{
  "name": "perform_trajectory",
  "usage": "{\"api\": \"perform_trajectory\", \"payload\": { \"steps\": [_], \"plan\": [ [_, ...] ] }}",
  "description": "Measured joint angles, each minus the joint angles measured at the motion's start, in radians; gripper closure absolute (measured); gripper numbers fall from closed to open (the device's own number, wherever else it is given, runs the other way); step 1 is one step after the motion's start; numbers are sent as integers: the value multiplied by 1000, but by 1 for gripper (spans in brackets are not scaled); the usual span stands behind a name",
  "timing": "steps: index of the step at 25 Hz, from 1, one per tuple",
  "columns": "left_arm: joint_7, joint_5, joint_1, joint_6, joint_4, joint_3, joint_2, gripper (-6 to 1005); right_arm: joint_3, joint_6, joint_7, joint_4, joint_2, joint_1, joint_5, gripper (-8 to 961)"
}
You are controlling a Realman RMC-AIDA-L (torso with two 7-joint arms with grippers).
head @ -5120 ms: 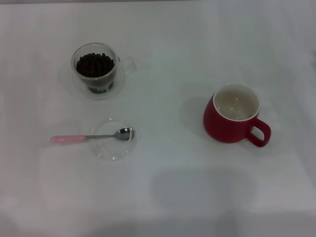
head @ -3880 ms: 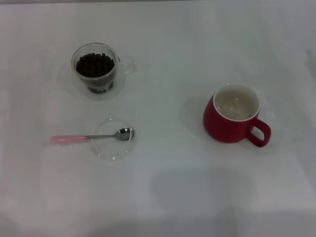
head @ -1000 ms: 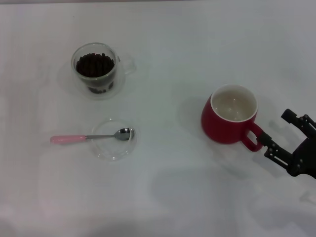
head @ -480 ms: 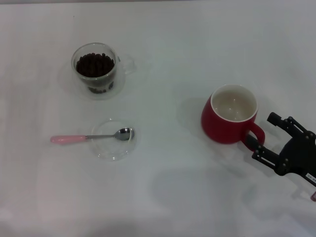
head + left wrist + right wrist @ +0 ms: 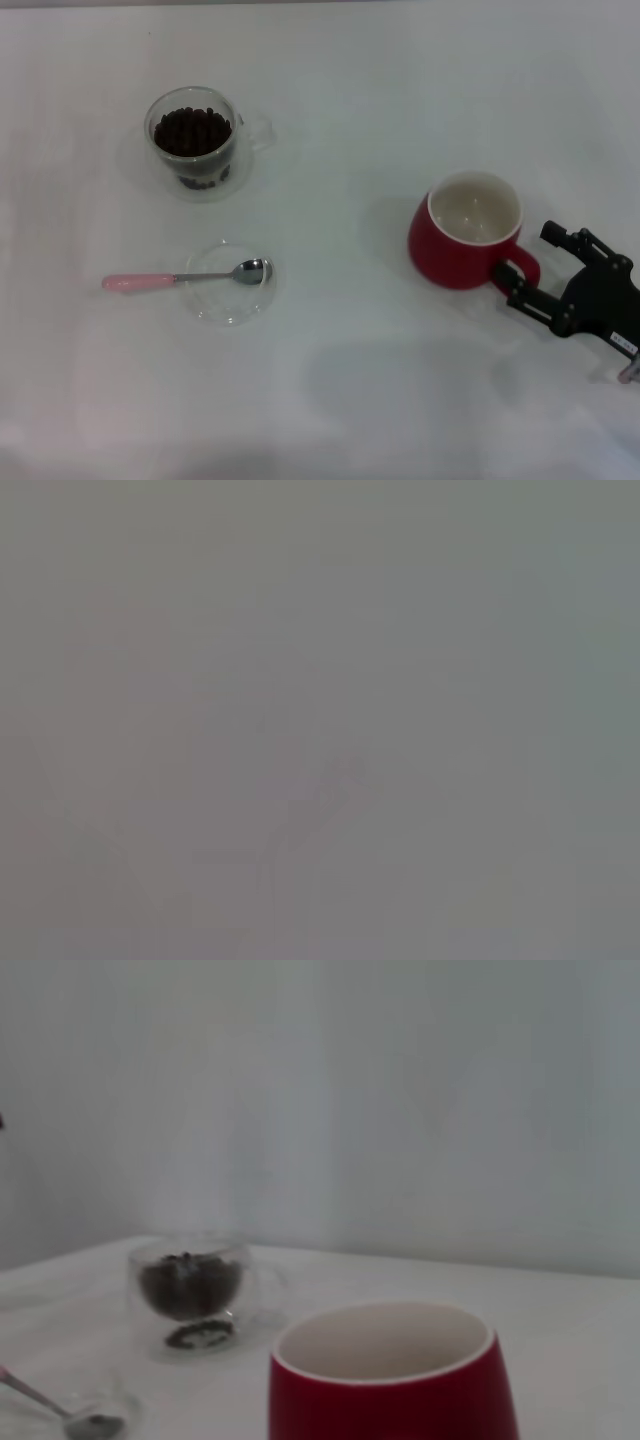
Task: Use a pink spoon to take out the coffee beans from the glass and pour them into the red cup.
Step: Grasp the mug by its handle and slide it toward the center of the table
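One gripper, right (image 5: 531,272): fingers spread, now straddling red cup (image 5: 462,243) handle, closer than before.

A plain white table (image 5: 380,90) fills the head view, evenly and softly lit, with a faint broad shadow on its near part. In the right wrist view a bare, pale grey-white wall (image 5: 400,1090) rises behind the table's far edge. The left wrist view shows only a featureless grey blur.
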Motion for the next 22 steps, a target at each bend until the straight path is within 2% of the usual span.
{"api": "perform_trajectory", "payload": {
  "steps": [11, 22],
  "plan": [
    [0, -2, 5, -1, 0, -4, 0, 123, 2, 79, -7, -34, -8, 20, 109, 82],
    [1, -4, -2, -9, 9, -6, 3, 124, 1, 196, -11, -101, -11, 40, 167, 148]
  ]
}}
